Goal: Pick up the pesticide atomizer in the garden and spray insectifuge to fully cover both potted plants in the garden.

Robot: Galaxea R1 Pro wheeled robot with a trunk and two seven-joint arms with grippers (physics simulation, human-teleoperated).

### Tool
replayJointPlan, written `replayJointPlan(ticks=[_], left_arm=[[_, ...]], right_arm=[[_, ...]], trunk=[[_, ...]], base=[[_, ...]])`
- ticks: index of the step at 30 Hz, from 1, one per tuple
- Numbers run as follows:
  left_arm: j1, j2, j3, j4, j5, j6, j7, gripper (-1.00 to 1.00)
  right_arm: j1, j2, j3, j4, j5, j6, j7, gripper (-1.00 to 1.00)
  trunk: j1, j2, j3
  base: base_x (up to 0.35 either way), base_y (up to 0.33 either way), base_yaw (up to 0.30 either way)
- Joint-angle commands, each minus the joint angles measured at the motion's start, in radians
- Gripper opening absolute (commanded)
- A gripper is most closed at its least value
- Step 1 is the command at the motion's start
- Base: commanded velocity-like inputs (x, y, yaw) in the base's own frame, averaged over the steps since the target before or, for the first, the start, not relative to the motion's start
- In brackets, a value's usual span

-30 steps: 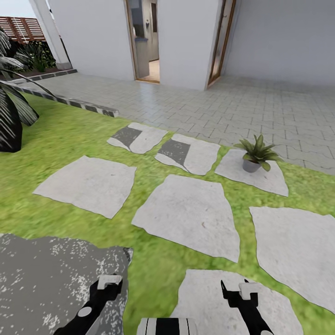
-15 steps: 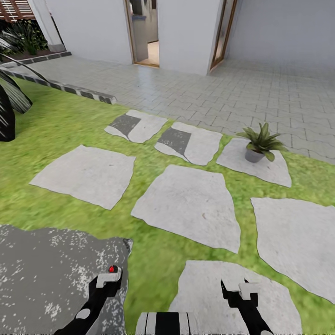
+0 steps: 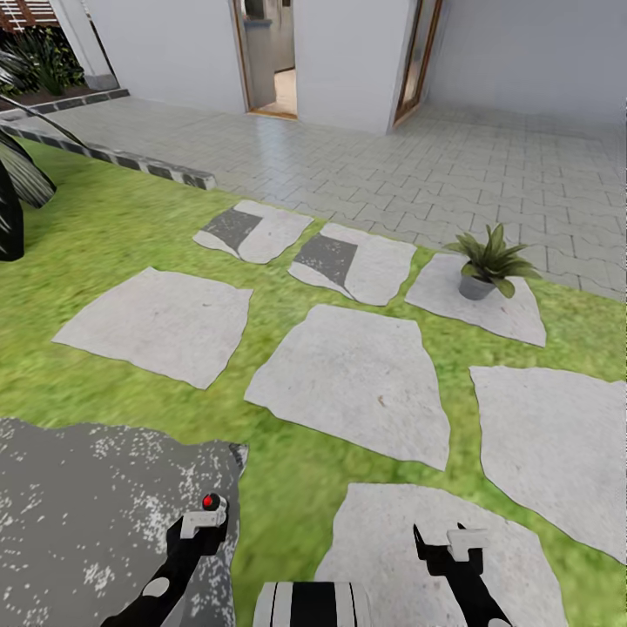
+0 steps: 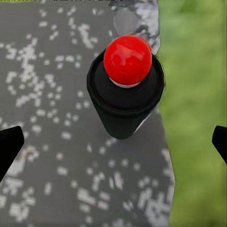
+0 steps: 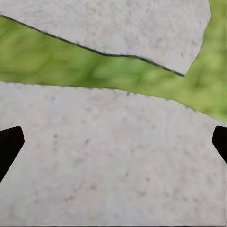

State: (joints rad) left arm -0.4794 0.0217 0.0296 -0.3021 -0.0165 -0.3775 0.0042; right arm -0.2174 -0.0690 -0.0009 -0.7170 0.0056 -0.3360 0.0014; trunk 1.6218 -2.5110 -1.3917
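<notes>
From my head camera I am seeing one potted plant (image 3: 490, 264) sitting on a stepping stone (image 3: 477, 303) well ahead of my right pincer (image 3: 444, 546). My left pincer (image 4: 113, 142) is gaping wide over a black pesticide atomizer (image 4: 125, 94) with a red ball top. My right pincer is hanging spread apart, empty, above pale stone and grass (image 5: 90, 68).

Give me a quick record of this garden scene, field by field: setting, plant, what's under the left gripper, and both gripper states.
setting: green lawn with pale irregular stepping stones, grey paved patio beyond
plant: small green-leaved potted plant in a round grey pot, on a far stepping stone near the patio edge
under left gripper: dark cylindrical pesticide atomizer with a red ball top, on speckled grey ground
left gripper: open, empty
right gripper: open, empty, over a stepping stone
</notes>
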Motion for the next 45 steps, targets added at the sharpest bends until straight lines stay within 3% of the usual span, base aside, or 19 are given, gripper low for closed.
replayJointPlan(ticks=[1, 36, 41, 45], left_arm=[[0.000, -0.001, 0.003, 0.001, -0.002, -0.003, 0.000, 1.00], [0.001, 0.000, 0.002, 0.000, -0.002, -0.009, 0.000, 1.00], [0.001, 0.000, 0.003, 0.000, -0.002, -0.009, 0.000, 1.00], [0.001, 0.000, 0.003, 0.001, -0.002, -0.009, 0.000, 1.00]], right_arm=[[0.000, 0.000, 0.000, 0.001, 0.001, -0.003, 0.000, 1.00], [0.000, 0.000, 0.003, -0.001, 0.001, -0.003, 0.000, 1.00], [0.000, 0.000, 0.003, 0.000, 0.001, -0.003, 0.000, 1.00], [0.000, 0.000, 0.002, 0.001, 0.001, -0.003, 0.000, 1.00]], trunk=[[0.000, 0.000, -0.002], [0.000, 0.000, -0.004], [0.002, -0.001, -0.023], [0.002, -0.001, -0.023]], base=[[0.000, 0.000, -0.146], [0.023, 0.000, -0.009], [0.000, 0.000, 0.000], [0.000, 0.000, 0.000]])
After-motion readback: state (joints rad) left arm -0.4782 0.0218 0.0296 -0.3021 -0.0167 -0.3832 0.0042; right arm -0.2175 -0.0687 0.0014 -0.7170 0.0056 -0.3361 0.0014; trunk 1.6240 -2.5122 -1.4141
